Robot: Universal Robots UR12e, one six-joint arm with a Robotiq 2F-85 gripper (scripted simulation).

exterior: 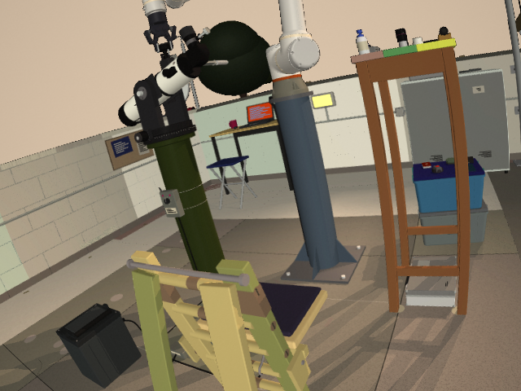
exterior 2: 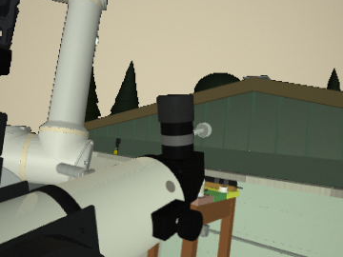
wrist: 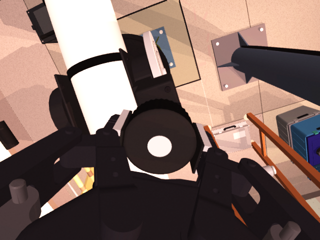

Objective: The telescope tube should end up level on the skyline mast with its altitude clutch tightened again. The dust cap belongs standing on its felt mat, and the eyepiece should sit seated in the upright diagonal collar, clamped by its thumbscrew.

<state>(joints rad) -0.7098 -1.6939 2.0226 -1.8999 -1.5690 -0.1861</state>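
The white telescope tube [exterior: 162,84] sits in its black fork on the dark green pier [exterior: 185,198], its front end dipping toward the left. The black knurled altitude clutch knob [wrist: 159,140] on the fork's side is clamped between the fingers of my gripper [wrist: 159,142], which comes down from above the mount [exterior: 159,40]. The black eyepiece [exterior 2: 176,123] stands upright in the diagonal collar at the tube's rear, with the thumbscrew [exterior 2: 202,130] at its side. A dust cap [exterior: 401,37] stands on the tall table's top.
A blue crate [exterior: 448,185] rests on a grey bin behind the tall wooden table [exterior: 416,168]. My arm's grey pedestal [exterior: 313,181] stands between pier and table. A yellow-green wooden chair [exterior: 219,320] stands in front, and a black box [exterior: 97,343] lies on the floor at left.
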